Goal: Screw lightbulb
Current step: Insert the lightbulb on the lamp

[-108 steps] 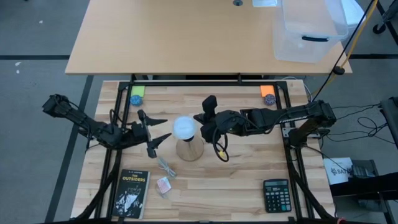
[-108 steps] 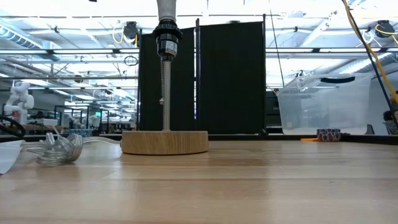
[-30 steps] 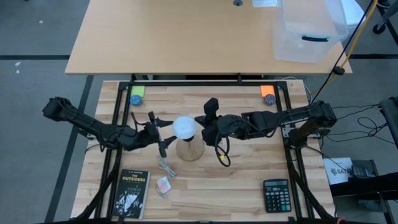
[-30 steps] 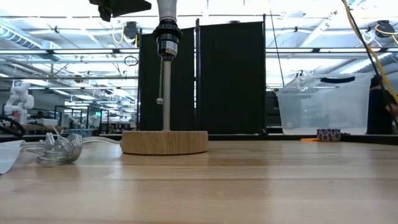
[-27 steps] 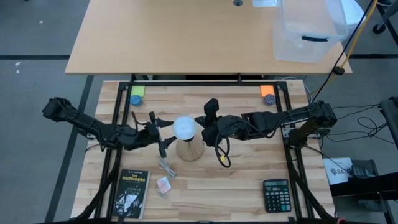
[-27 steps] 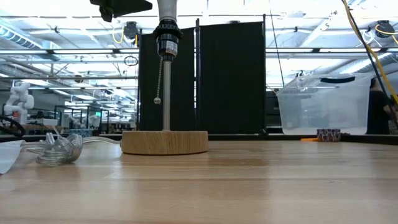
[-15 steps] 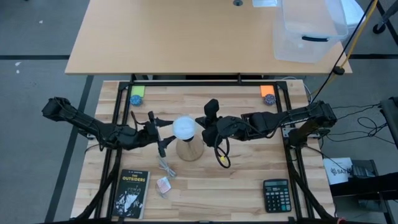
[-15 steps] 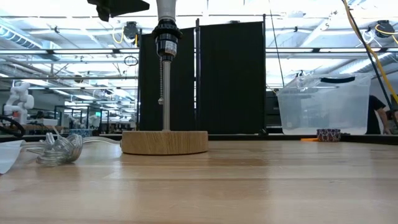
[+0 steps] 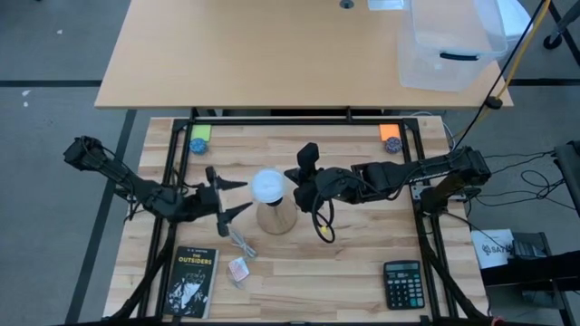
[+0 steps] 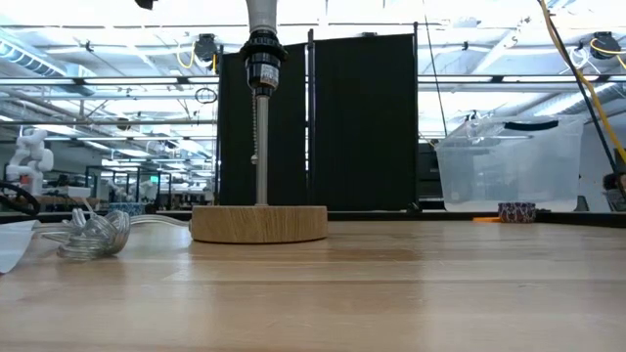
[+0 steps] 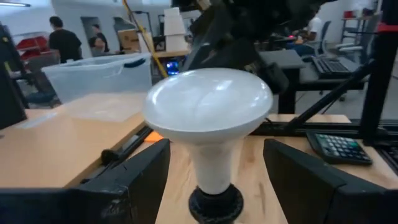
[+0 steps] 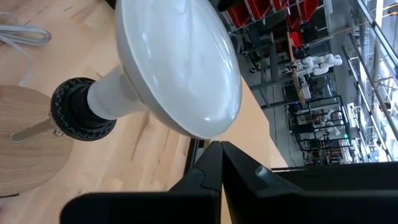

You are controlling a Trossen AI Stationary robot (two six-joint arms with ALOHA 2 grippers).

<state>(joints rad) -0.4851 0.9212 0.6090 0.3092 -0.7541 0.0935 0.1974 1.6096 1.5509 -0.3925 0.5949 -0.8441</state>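
Note:
The white lightbulb (image 9: pixel 269 186) sits base down in the black socket (image 10: pixel 262 61) at the top of a lamp stand with a round wooden foot (image 10: pixel 259 223), mid-table. My left gripper (image 9: pixel 228 197) is open and level at bulb height, just left of the bulb. In its wrist view the lightbulb (image 11: pixel 208 106) shows beyond the fingers (image 11: pixel 130 180), which stand apart from it. My right gripper (image 9: pixel 295 181) is shut and hovers just right of the bulb. In its wrist view the lightbulb (image 12: pixel 180 62) lies ahead of the closed gripper (image 12: pixel 221 165), with a gap between them.
A book (image 9: pixel 190 281), a clear coiled cable (image 9: pixel 240 243) and a small packet (image 9: pixel 238 270) lie near the table's front left. A calculator (image 9: pixel 401 283) is at the front right. A clear bin (image 9: pixel 449 41) stands on the far table. A pull chain (image 10: pixel 254 127) hangs beside the lamp's rod.
My left gripper has moved in toward the lightbulb and back to about where it was; it has nearly left the top of the low view. The pull chain has swung slightly and hangs straight again. The bulb has stayed in the socket.

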